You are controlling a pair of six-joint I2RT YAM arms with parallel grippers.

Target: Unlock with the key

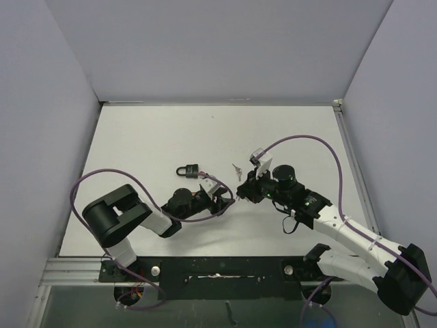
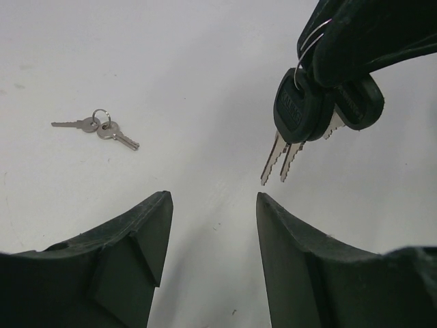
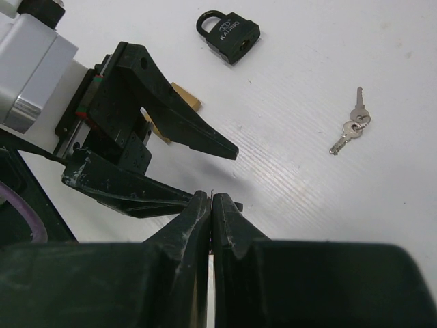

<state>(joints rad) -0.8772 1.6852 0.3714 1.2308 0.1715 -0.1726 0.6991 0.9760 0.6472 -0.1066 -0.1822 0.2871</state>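
A black padlock (image 1: 190, 169) (image 3: 230, 35) lies flat on the white table, left of both grippers. My right gripper (image 3: 210, 201) (image 1: 241, 189) is shut on the wire ring of a bunch of black-headed keys (image 2: 300, 113). The keys hang blades down well above the table. My left gripper (image 2: 213, 205) (image 1: 227, 193) is open, its fingertips just short of the hanging blades, with nothing between them. In the right wrist view the left gripper's fingers (image 3: 184, 130) spread just beyond my shut jaws, and the keys themselves are hidden there.
A pair of small silver keys (image 1: 237, 168) (image 2: 99, 128) (image 3: 351, 126) on a ring lies on the table behind the grippers, right of the padlock. Purple cables loop over both arms. Grey walls enclose the table on three sides.
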